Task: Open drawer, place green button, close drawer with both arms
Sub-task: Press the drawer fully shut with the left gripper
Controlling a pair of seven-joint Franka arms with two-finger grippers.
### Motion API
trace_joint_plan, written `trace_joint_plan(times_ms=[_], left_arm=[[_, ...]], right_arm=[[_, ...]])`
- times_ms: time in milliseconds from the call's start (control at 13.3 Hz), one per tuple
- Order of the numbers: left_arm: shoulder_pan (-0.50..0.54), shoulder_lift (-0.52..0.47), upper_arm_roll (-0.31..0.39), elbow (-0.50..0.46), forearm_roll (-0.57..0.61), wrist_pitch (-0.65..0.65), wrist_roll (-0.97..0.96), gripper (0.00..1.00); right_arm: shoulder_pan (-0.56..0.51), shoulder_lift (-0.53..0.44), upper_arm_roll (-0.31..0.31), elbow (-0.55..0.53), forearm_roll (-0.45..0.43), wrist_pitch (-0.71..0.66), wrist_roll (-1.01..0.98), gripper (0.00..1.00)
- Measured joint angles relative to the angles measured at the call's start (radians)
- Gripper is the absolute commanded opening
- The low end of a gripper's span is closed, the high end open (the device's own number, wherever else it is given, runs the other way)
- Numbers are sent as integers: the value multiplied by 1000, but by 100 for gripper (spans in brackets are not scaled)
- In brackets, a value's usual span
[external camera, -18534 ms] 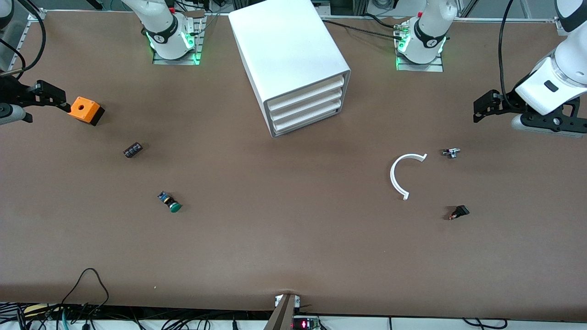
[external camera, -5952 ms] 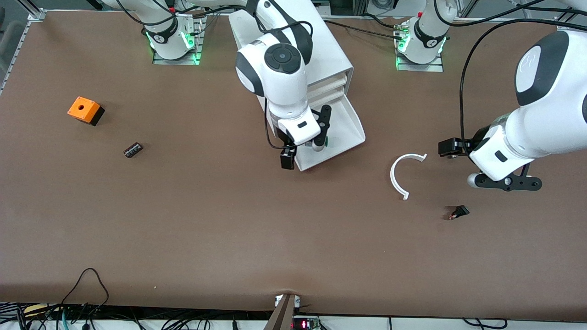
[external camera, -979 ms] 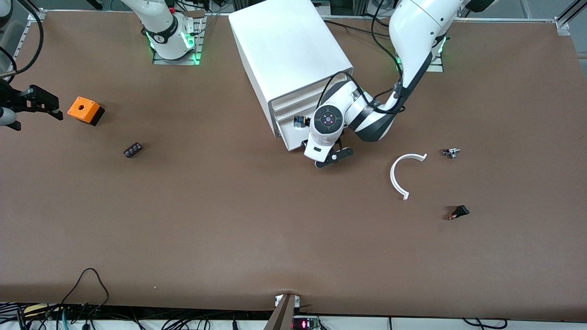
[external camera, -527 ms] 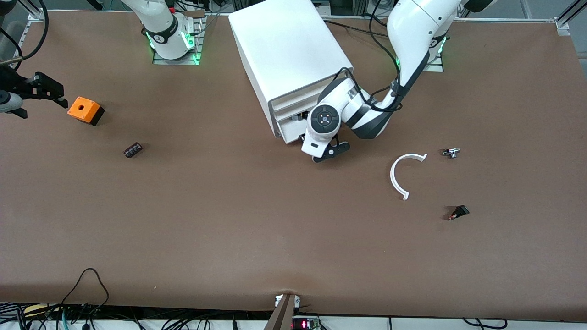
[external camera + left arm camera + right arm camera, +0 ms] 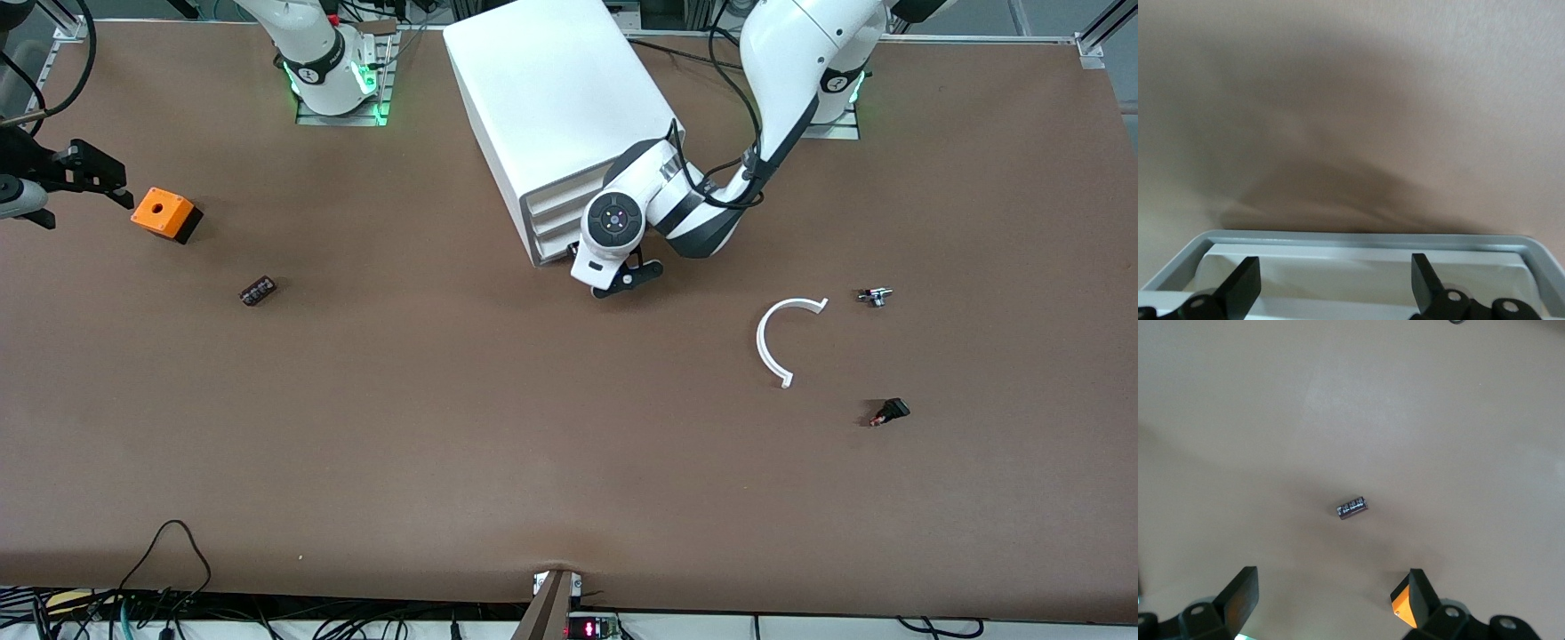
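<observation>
The white cabinet (image 5: pixel 551 98) stands at the middle of the table near the arm bases. Its lowest drawer (image 5: pixel 553 248) sits pushed in, level with the two above. The button is hidden from view. My left gripper (image 5: pixel 582 264) is low at the drawer's front, under its own wrist. In the left wrist view the left gripper (image 5: pixel 1335 288) is open and empty, its fingers (image 5: pixel 1243 285) close to the drawer front (image 5: pixel 1365 267). My right gripper (image 5: pixel 105 178) is open and empty at the right arm's end of the table, beside the orange cube (image 5: pixel 165 213); in its wrist view (image 5: pixel 1331 603) nothing lies between the jaws.
A small black component (image 5: pixel 257 291) lies nearer the front camera than the cube; it shows in the right wrist view (image 5: pixel 1351 508), as does the cube's corner (image 5: pixel 1400 605). Toward the left arm's end lie a white curved piece (image 5: pixel 813 306), a small metal part (image 5: pixel 875 296) and a black switch (image 5: pixel 891 412).
My left gripper has moved toward the cabinet and the lowest drawer has slid shut. The button, seen in the open drawer a second ago, is out of sight. The right gripper barely moved.
</observation>
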Motion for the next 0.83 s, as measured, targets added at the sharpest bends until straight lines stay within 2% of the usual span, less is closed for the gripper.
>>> trace_joint_plan(times_ms=[829], left_arm=[[5, 2, -3, 9, -12, -6, 0, 99]], right_arm=[[0, 2, 1, -6, 0, 1, 0, 100]])
